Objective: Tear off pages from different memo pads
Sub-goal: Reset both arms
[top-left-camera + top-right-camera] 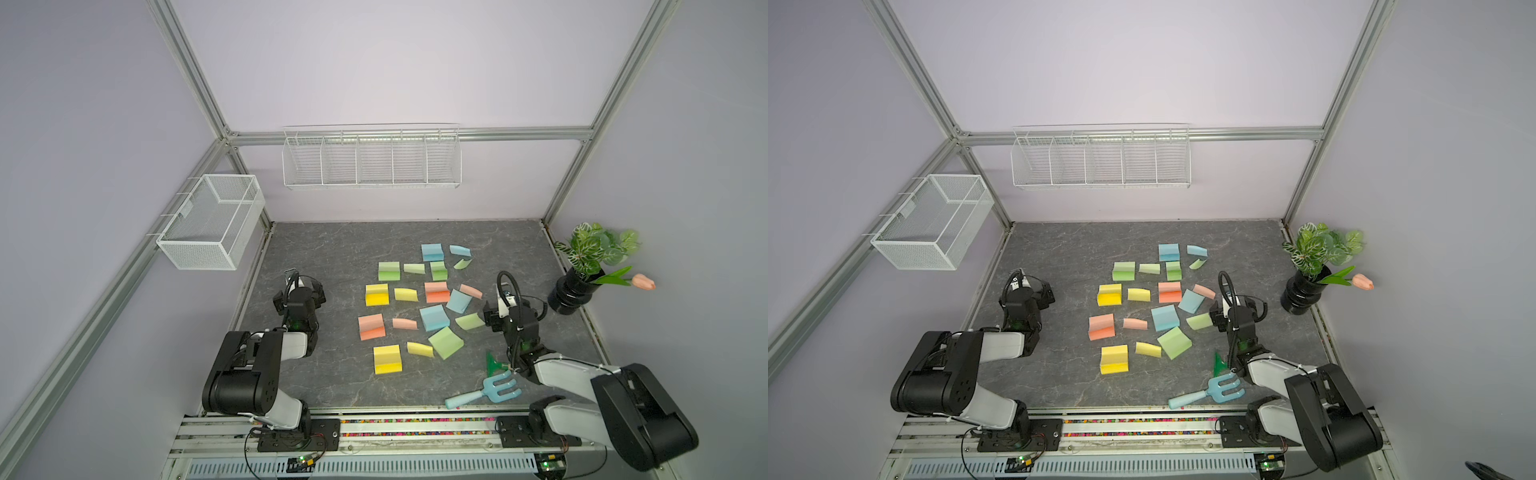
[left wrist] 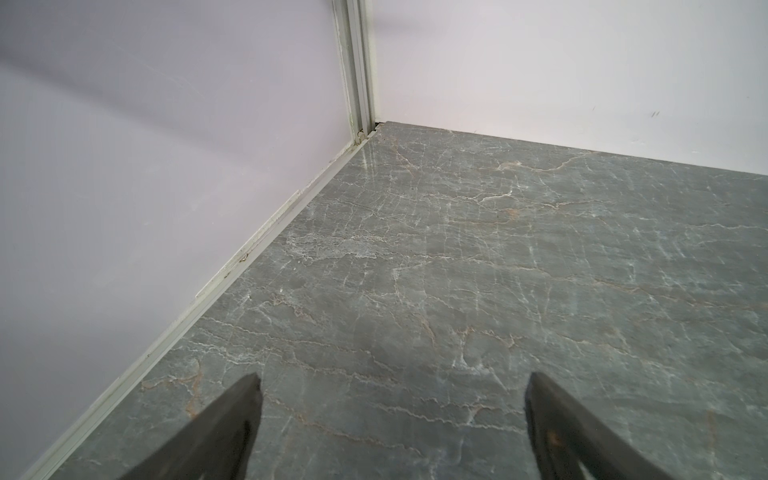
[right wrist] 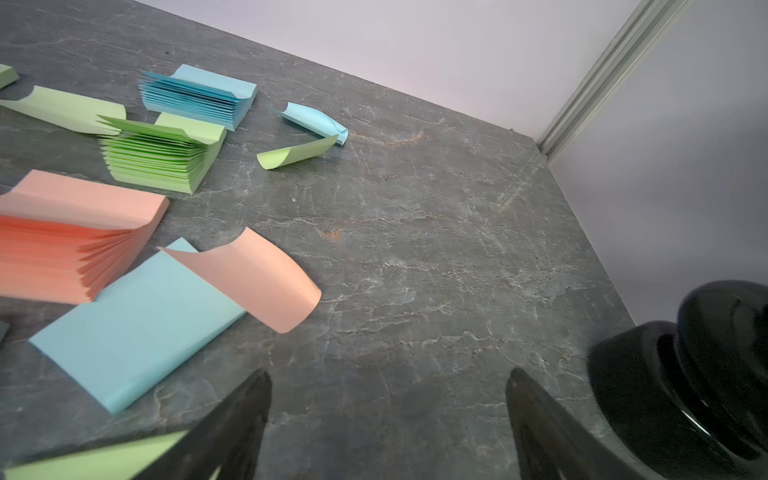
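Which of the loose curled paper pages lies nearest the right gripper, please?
The thin light green paper page right beside the right gripper; the curled salmon-orange page lies farther back, the rest farther across.

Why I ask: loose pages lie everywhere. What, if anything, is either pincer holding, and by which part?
Nothing is held. The left pincer and the right pincer stand open, empty; a light green page lies beside the right one, ungripped.

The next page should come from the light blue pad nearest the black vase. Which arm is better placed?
Right, probably. The right end effector stands open just beside the light blue pad. The left end effector, also open, faces bare table near the wall corner, far from that pad.
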### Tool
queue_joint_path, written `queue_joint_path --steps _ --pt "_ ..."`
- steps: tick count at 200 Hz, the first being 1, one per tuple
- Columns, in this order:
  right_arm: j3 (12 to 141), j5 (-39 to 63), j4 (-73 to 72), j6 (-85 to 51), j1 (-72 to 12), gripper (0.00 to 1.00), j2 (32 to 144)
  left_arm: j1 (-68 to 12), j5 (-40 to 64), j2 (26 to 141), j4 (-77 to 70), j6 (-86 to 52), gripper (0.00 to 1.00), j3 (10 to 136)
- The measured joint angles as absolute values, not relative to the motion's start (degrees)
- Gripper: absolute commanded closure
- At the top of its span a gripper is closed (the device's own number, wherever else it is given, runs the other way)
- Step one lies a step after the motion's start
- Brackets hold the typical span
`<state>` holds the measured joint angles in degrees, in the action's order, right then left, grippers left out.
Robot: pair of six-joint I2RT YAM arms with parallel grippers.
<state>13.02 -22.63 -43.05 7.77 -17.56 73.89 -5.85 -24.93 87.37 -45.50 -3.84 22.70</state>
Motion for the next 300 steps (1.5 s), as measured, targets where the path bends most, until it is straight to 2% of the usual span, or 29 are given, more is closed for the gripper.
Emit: queue_joint_path --steps 68,142,182,217,300 --pt "15.6 -19.2 -44.9 3.1 -12.4 0.11 74.0 -5.8 -24.9 87.4 -45.5 -3.8 0.01 22.7" --pt "22.1 -18.9 -38.9 4.1 -12.0 0.11 76.4 -5.8 -24.9 87.4 -45.5 -3.8 0.01 22.7" --pt "18.2 -18.4 -44.2 5.3 -8.2 0.11 76.9 -5.8 -24.9 87.4 -45.5 -3.8 0.01 22.7" --pt "14.1 -17.6 -59.4 5.5 -6.1 0.11 87.9 -5.8 -24.8 87.4 -45.5 -3.8 0.01 22.7" --pt "20.8 -13.4 -53.6 2.2 -1.5 0.11 88.6 -5.8 -24.6 87.4 -45.5 -3.8 0.01 22.7"
